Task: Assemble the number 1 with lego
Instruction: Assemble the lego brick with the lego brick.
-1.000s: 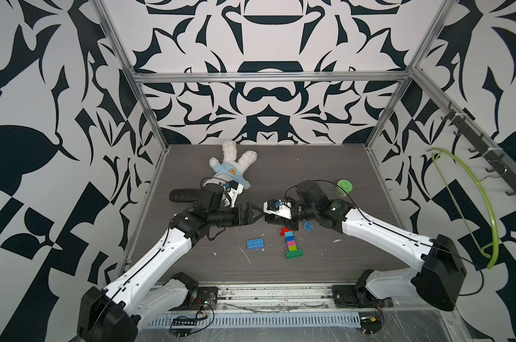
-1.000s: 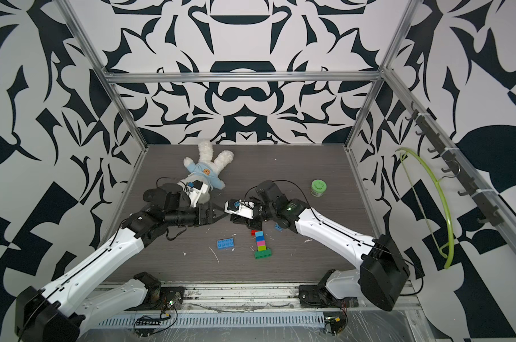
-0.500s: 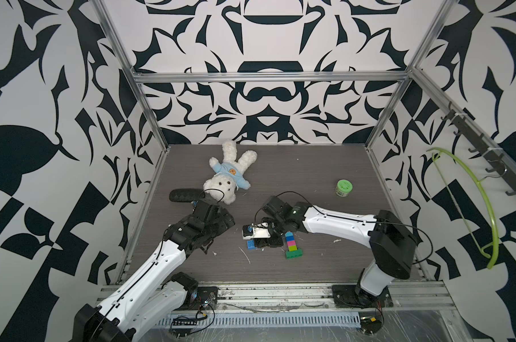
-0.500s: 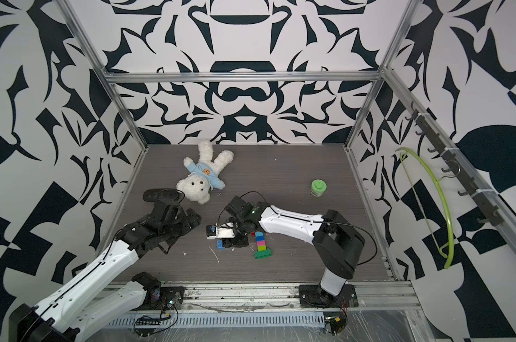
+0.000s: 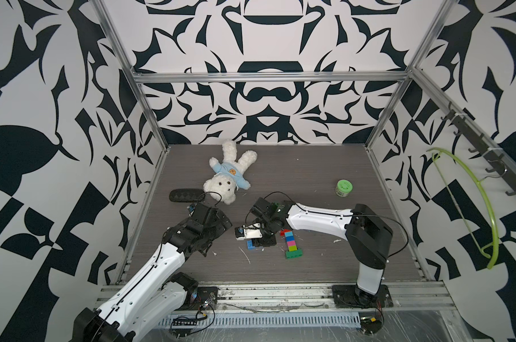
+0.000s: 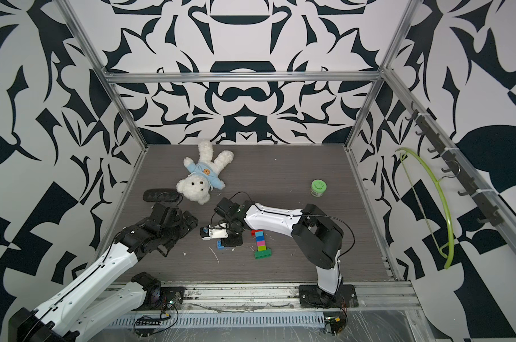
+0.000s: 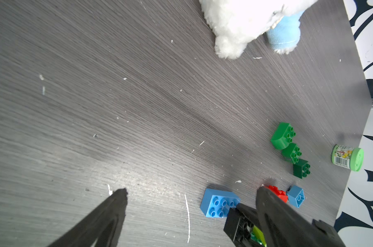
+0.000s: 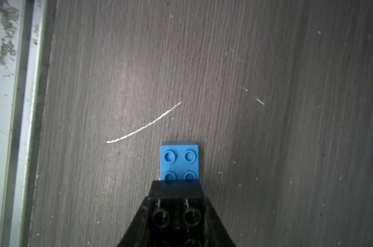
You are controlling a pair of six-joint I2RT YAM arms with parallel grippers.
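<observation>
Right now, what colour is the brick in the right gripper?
It's a black brick, clearest in the right wrist view.

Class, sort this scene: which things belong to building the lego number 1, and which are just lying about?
Job: brick stack, blue brick, black brick, green bricks.
Lying about: teddy bear, green-lidded jar, black oblong object.

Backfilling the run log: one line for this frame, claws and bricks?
right claw: shut on black brick, partly over blue brick | left claw: open, empty | brick stack: flat on table
</observation>
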